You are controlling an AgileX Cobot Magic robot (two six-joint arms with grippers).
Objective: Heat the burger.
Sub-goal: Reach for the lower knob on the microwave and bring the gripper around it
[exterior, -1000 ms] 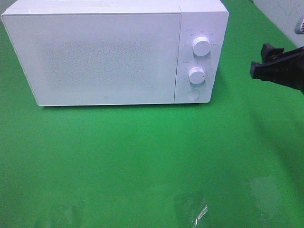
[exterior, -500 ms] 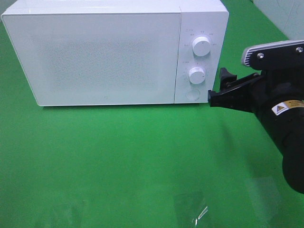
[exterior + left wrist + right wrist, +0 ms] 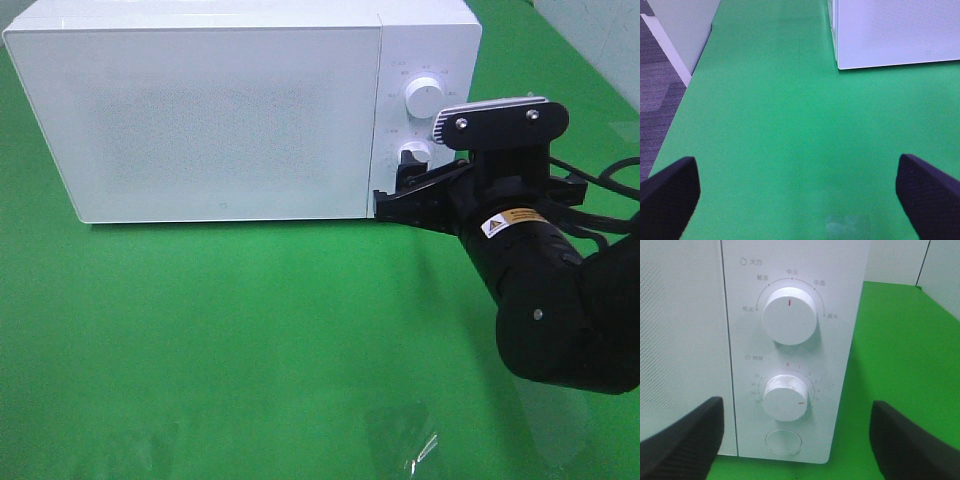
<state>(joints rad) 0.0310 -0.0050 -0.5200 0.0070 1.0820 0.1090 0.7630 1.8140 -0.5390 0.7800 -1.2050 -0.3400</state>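
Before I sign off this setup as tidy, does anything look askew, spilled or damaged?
Nothing looks spilled or damaged. The microwave has its door shut. One oddity: the lower dial has its red mark pointing away from zero, with the open right gripper in front of it. No burger is in view.

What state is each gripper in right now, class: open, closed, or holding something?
Left gripper: open, holding nothing.
Right gripper: open, holding nothing, facing the microwave.

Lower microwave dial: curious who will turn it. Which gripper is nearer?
Right. The right gripper faces the lower dial, close in front of it; the left gripper is far off, over green mat.
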